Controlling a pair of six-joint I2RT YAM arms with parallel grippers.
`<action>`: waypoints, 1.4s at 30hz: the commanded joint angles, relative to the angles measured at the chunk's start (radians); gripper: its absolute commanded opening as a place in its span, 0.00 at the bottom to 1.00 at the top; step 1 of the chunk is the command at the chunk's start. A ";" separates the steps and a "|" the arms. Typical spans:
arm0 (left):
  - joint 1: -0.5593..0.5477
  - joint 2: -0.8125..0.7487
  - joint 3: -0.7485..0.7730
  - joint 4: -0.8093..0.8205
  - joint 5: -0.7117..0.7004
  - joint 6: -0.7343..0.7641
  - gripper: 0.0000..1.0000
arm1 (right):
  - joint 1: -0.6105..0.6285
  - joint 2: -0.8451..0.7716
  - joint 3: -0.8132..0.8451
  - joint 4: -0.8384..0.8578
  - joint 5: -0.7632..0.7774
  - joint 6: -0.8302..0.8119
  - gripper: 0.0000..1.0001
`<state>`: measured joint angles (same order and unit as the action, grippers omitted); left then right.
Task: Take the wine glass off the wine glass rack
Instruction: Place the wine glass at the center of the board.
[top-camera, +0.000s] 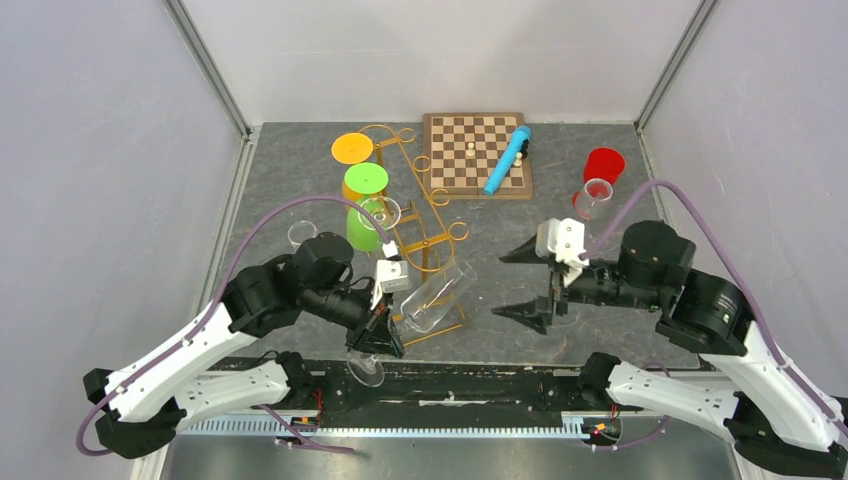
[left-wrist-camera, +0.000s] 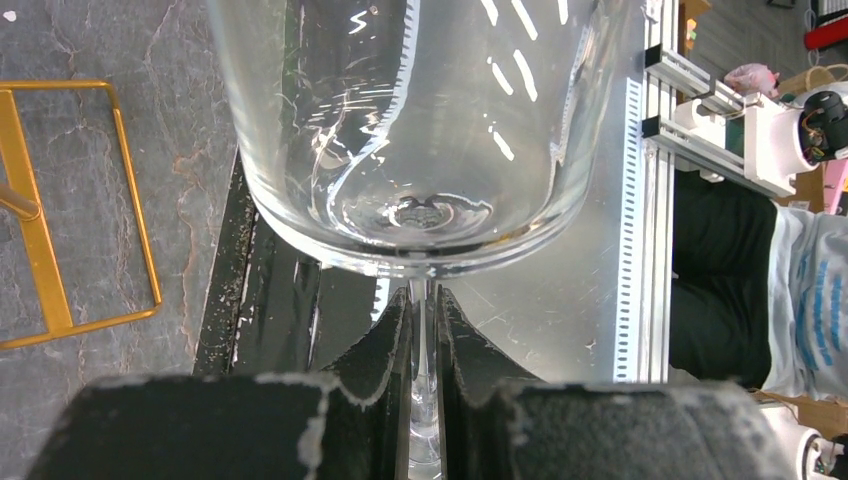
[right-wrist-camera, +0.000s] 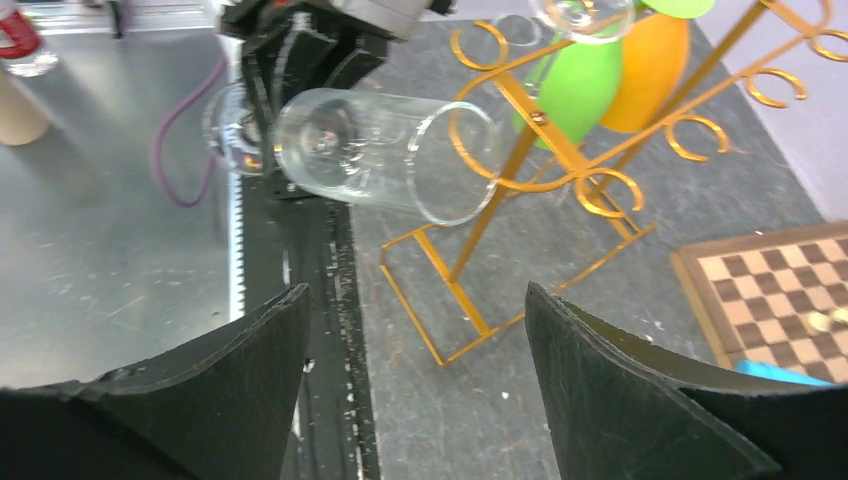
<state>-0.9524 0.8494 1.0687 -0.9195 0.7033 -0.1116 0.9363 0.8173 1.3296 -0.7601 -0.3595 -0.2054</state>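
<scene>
Looking at this one, we'd say the pull-off step is mostly done. The left end effector is pinched tight on the stem of the clear wine glass. The glass lies on its side in the air, mouth toward the rack and foot out over the near rail of the table. From the right wrist view the rim lines up with one of the lower curls, and we can't tell if it's touching or just in front. The right end effector is spread wide with nothing in it, off to the right of the rack.

Next move, we reckon, is opening the left end effector to let go of the glass. Room-wise, the green glass and orange glass hang on the rack's left side, and the chessboard sits beyond. So the bare patch between the rack and the right arm looks easiest. Mind that near edge, though.
</scene>
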 joint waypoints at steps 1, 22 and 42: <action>-0.024 0.008 0.040 0.048 -0.005 0.088 0.02 | -0.001 -0.037 -0.051 0.040 -0.154 0.053 0.80; -0.098 0.042 0.001 0.075 -0.139 0.110 0.02 | -0.002 0.083 0.117 -0.041 -0.309 -0.071 0.72; -0.098 -0.035 -0.052 0.130 -0.139 0.110 0.02 | -0.002 0.153 0.143 -0.096 -0.319 -0.095 0.57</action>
<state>-1.0451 0.8444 1.0183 -0.8783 0.5514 -0.0547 0.9096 0.9661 1.4483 -0.8738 -0.6506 -0.2901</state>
